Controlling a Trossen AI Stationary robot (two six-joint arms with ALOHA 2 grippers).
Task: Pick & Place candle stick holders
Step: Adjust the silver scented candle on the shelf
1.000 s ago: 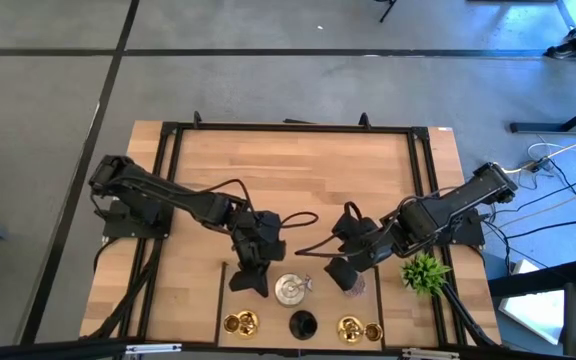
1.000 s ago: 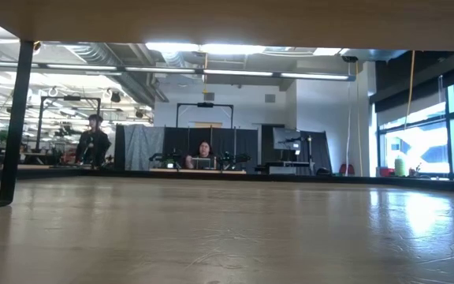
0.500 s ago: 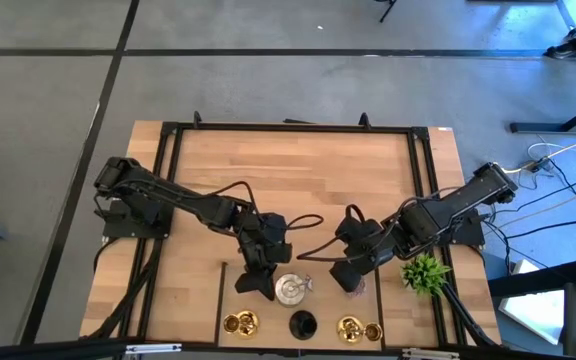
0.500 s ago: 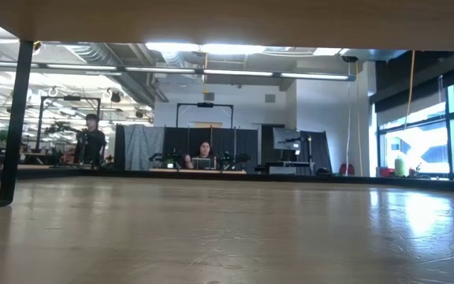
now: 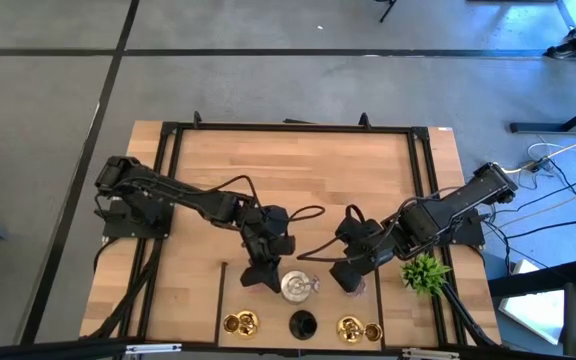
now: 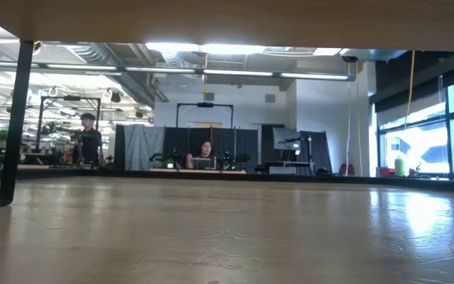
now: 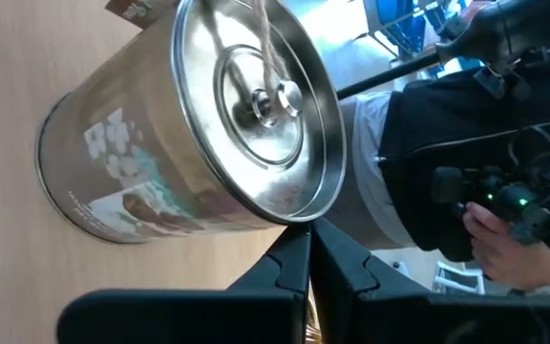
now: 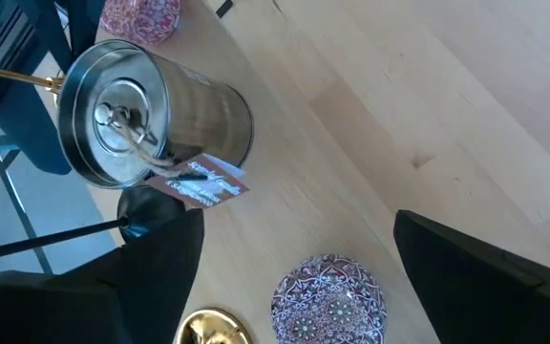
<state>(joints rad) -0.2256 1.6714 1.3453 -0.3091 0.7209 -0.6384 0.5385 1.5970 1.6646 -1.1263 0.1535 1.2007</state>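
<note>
Silver holder (image 7: 189, 124), empty; left fingers (image 7: 318, 263) closed beside.

- The silver holder (image 7: 199, 124), just ahead of the left tool (image 7: 308, 268), is polished metal with a mirror-bright lid and a brushed, printed side.
- The same holder has a paper tag (image 8: 203, 183) on a pale string.
- The pink holder (image 8: 330, 298), between the right tool's dark matt fingers (image 8: 490, 277), looks like glass with a fine patterned, glittery surface.
- The gold holder (image 8: 208, 328) beside it is glossy metal.
- The table (image 5: 298, 180) is pale wood, smooth, with a soft sheen.
- The black holder (image 5: 302, 324) is dark and slightly shiny.
</note>
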